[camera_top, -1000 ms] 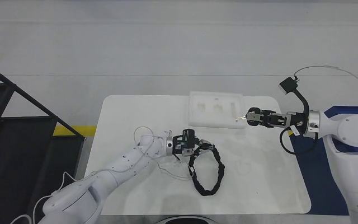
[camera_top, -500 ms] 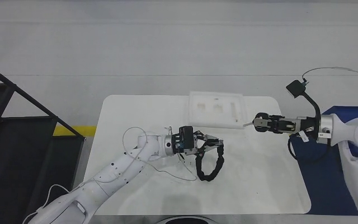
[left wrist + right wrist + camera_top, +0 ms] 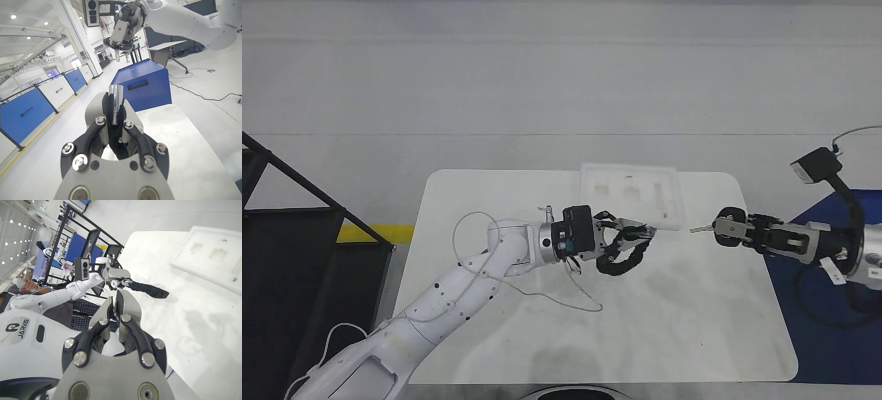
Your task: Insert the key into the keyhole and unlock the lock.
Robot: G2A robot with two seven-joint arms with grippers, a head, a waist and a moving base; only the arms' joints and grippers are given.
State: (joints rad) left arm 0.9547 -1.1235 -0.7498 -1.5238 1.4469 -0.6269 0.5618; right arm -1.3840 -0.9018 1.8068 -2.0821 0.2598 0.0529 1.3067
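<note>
1. My left gripper (image 3: 624, 241) (image 3: 114, 106): pinching the lock (image 3: 638, 234) (image 3: 115, 102) by its chrome cylinder, near the middle of the table (image 3: 692, 330). The cylinder stands out past my fingertips.
2. Lock, further: its keyhole (image 3: 114, 283) faces 3 o'clock, toward my other arm. Its black cable (image 3: 622, 262) (image 3: 149, 289) hangs in a short loop at the lock's 6 o'clock and appears to be off the table top, with a shadow beneath it.
3. My right gripper (image 3: 721, 227) (image 3: 114, 303): fingers pressed together on the key (image 3: 702, 228) (image 3: 117, 55). The blade points to 9 o'clock, roughly in line with the lock.
4. Key, place: at 3 o'clock of the lock and apart from it, with open table between the blade tip and the keyhole. It is not inserted.
5. Foam tray (image 3: 602, 212) (image 3: 208, 262): white, with shallow recesses, lying at 12 o'clock of the lock by the table's far edge. The key tip is just beside its 4 o'clock corner.
</note>
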